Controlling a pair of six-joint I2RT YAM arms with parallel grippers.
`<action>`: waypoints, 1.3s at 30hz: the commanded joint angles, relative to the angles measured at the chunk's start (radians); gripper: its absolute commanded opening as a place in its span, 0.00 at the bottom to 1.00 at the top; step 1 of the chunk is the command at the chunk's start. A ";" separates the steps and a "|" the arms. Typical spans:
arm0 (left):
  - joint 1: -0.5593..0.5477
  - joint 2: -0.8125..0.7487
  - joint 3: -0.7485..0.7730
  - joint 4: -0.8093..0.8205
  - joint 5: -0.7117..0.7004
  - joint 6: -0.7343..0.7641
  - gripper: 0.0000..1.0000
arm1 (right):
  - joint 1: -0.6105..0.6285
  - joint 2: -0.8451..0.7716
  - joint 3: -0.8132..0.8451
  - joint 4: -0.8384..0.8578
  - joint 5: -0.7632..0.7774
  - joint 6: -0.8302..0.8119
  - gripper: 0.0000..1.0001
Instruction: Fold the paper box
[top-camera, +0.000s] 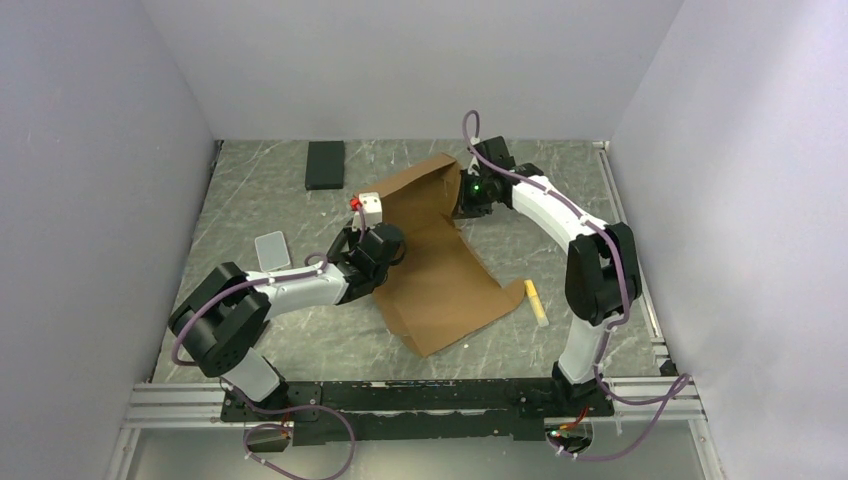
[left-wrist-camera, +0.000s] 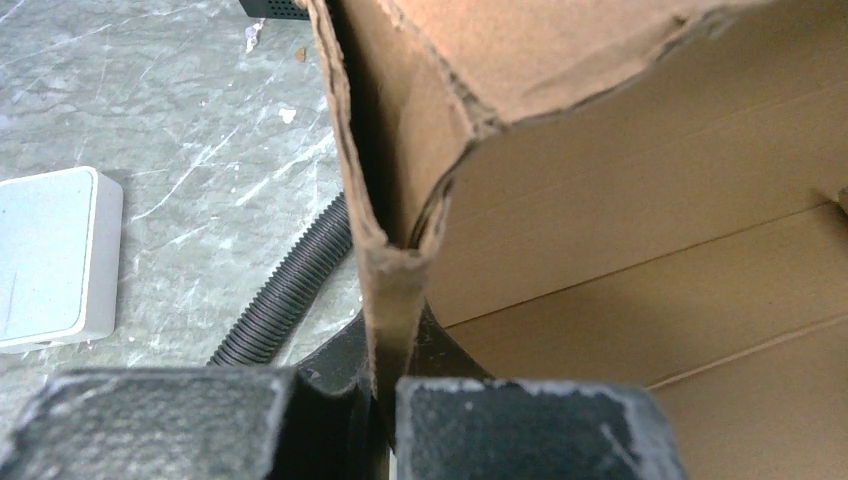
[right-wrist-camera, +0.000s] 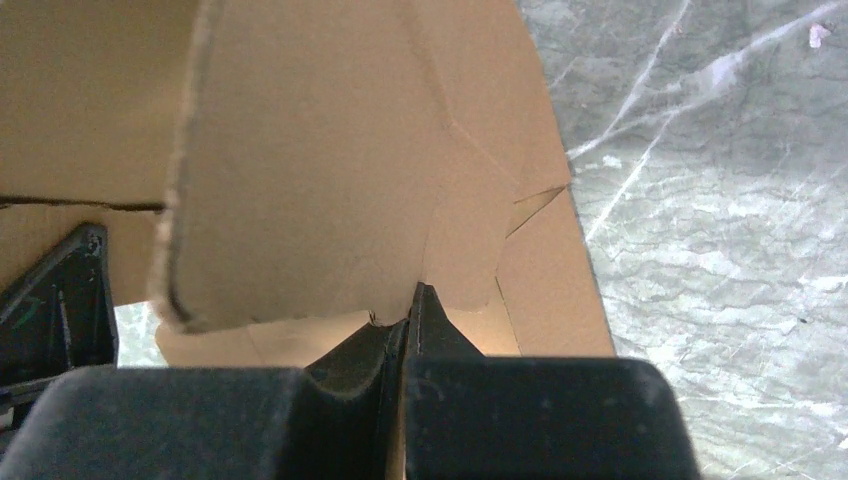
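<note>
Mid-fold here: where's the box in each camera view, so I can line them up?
Top external: box at centre, on the table between the arms.
Left wrist: box fills centre and right, its edge pinched in the left claw.
Right wrist: box fills upper left and centre, a flap pinched in the right claw.
Shared landmark: the grey marbled table.
</note>
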 joint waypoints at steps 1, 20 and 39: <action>-0.039 -0.015 0.038 0.094 0.077 -0.023 0.00 | 0.079 0.020 0.058 0.012 0.007 -0.013 0.00; -0.035 -0.077 -0.052 0.188 0.067 0.004 0.00 | 0.072 -0.152 -0.169 0.112 0.315 -0.406 0.01; -0.034 0.036 -0.163 0.718 0.064 0.358 0.00 | -0.121 -0.424 -0.340 0.079 -0.290 -0.827 0.66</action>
